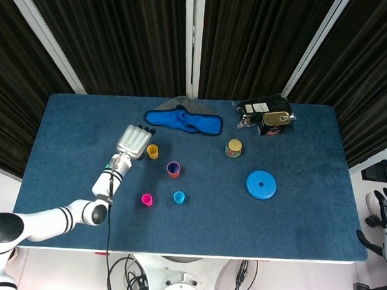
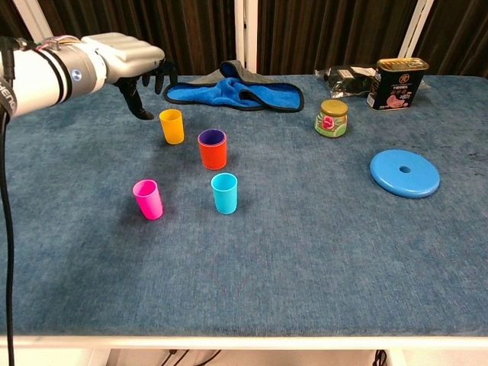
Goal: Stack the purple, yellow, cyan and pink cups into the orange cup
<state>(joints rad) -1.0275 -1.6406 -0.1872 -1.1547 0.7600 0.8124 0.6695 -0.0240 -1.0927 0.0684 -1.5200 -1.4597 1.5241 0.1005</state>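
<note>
Hovering over table [image 2: 320, 252], left hand [image 2: 126, 57] [image 1: 131, 140] empty, fingers spread and pointing down, just left of yellow cup [image 2: 171, 126] [image 1: 152, 151], not touching it. Orange cup [image 2: 213, 154] [image 1: 173, 172] stands right of yellow one, purple cup [image 2: 212, 138] [image 1: 173, 167] nested inside, only rim showing. Cyan cup [image 2: 224, 192] [image 1: 178, 197] nearer front edge, pink cup [image 2: 147, 199] [image 1: 147, 199] to its left; both well apart from hand. Right hand [image 1: 386, 210] off table at far right, grasp state unclear.
</note>
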